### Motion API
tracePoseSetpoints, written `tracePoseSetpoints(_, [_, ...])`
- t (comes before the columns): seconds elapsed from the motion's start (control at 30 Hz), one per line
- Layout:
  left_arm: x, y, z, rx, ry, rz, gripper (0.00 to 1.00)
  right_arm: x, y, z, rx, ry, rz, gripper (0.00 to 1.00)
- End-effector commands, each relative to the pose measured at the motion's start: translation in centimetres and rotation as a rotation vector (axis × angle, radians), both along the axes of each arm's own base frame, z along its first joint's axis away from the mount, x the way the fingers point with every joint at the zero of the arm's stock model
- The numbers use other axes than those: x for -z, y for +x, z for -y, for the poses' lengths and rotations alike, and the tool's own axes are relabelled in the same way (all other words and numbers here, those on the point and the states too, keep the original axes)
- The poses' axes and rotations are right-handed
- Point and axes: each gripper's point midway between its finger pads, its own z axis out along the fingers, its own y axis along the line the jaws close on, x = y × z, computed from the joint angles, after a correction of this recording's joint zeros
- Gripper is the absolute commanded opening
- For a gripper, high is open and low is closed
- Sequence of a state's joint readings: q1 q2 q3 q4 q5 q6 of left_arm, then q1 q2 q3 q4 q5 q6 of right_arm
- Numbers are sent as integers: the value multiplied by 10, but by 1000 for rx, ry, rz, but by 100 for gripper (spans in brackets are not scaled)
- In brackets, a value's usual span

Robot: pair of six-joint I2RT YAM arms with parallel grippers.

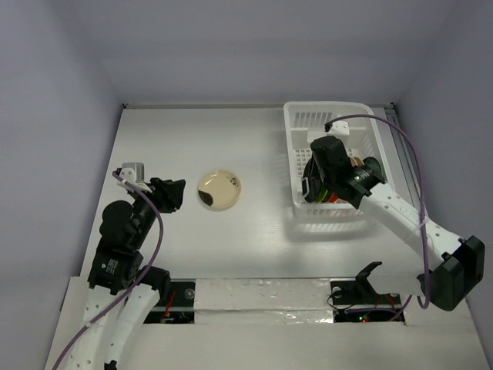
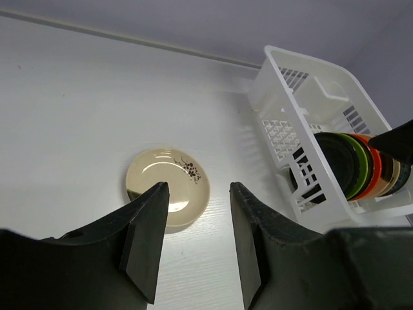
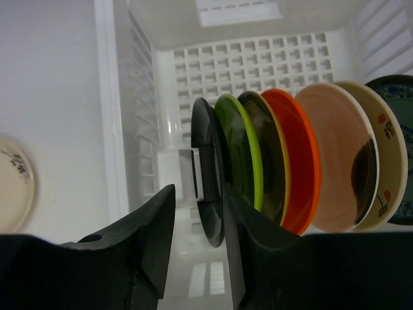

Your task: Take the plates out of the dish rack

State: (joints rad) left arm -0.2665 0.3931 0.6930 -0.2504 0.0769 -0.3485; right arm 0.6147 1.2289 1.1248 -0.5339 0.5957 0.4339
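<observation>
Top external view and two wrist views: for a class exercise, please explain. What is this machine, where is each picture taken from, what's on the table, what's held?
Two robot arms with two-finger grippers stand at a white table. The overhead picture looks down on both; each close-up comes from a wrist camera. A round cream plate with a dark motif lies on the table. A white slotted plastic dish rack holds coloured plates on edge. The left gripper is open and empty. The right gripper is open, straddling the outermost black plate; nothing is held.
</observation>
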Motion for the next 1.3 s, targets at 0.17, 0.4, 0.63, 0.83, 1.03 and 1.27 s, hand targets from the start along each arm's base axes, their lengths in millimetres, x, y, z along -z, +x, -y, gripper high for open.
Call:
tracePoseSetpoints(0.17, [-11, 8, 1, 2, -2, 33, 39, 33, 6, 14, 26, -111, -102, 34])
tracePoseSetpoints(0.4, [-11, 8, 1, 4, -3, 32, 39, 59, 16, 20, 74, -196, -170, 29])
tracePoseSetpoints(0.63, [-12, 8, 1, 5, -4, 39, 39, 45, 21, 27, 97, -246, -155, 4])
tracePoseSetpoints(0.83, [-14, 7, 1, 10, -4, 45, 39, 15, 23, 34, 106, -308, -115, 0])
tracePoseSetpoints(1.03, [-15, 6, 2, 13, -5, 50, 39, -10, 22, 34, 117, -320, -66, 0])
tracePoseSetpoints(1.27, [-15, 6, 2, 13, -5, 50, 39, -34, 25, 30, 135, -314, -21, 0])
